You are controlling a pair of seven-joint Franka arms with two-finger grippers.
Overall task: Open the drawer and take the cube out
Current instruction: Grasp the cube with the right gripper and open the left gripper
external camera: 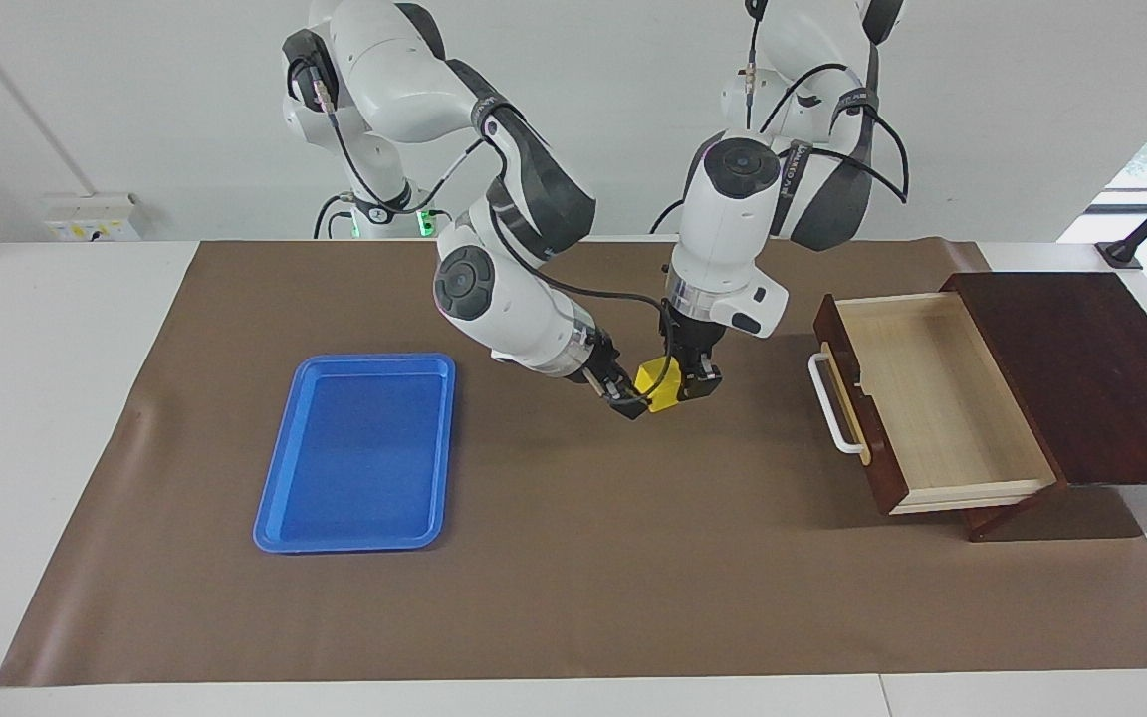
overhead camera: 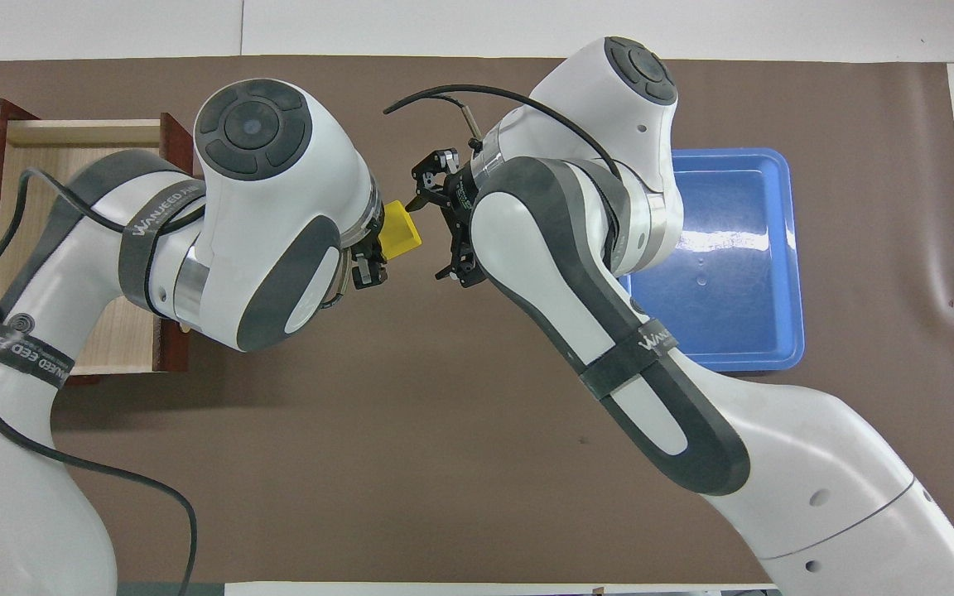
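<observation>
The drawer is pulled open out of its dark wooden box at the left arm's end of the table, and its pale interior is bare. My left gripper hangs over the middle of the brown mat, shut on the yellow cube, which is held off the mat. My right gripper is open and points at the cube's free side. Its fingertips are right at the cube; I cannot tell whether they touch it.
A flat blue tray lies on the mat toward the right arm's end of the table. The drawer's white bar handle sticks out toward the mat's middle. Both arms crowd the space above the centre.
</observation>
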